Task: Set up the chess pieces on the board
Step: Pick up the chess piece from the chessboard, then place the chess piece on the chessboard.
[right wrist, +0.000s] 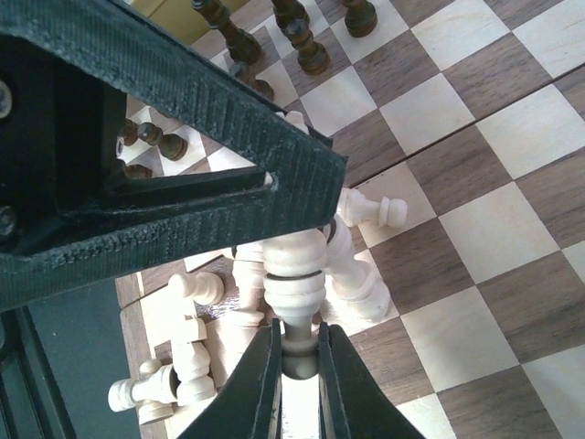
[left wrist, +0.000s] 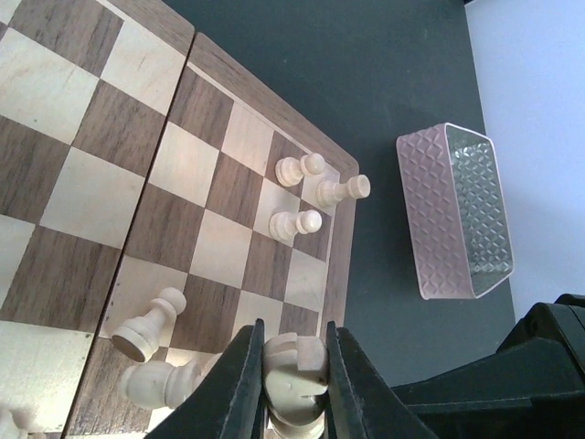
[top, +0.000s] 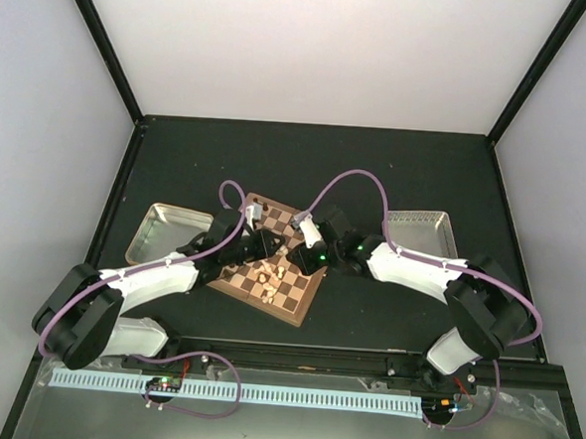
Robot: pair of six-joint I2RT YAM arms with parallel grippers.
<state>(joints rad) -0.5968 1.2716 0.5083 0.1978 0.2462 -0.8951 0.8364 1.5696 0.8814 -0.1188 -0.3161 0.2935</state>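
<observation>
Two trays (top: 163, 236) flank the board (top: 290, 297) holding chess pieces (top: 270, 273).

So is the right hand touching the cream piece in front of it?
Touching. Right wrist view shows the right hand pinching the cream piece by its neck.

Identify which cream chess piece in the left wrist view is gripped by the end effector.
The cream piece at the bottom edge, pinched between the left end effector's fingers; the other cream pieces rest free on the board.
</observation>
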